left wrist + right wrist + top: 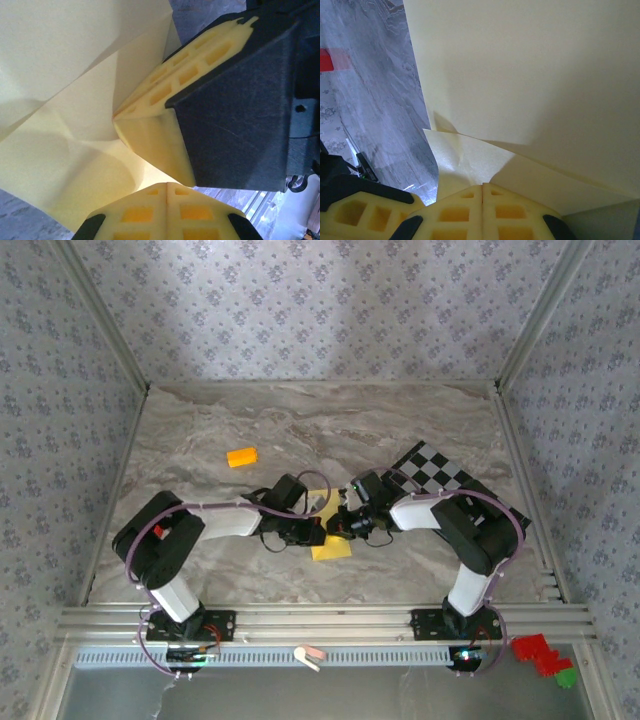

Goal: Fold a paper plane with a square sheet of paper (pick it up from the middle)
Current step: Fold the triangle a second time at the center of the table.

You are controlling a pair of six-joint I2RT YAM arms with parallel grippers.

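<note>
The left claw (167, 185) and the right claw (482, 186) are both clamped shut on the square sheet of paper (331, 548), which sits creased between them at the middle of the surface (300, 430).

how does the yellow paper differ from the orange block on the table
The square sheet of paper is pale yellow, the orange block a stronger orange. The paper is thin and creased; the block is small and chunky. The left gripper and right gripper pinch the paper; the block lies untouched, farther back. Both are plain, unmarked.
</note>
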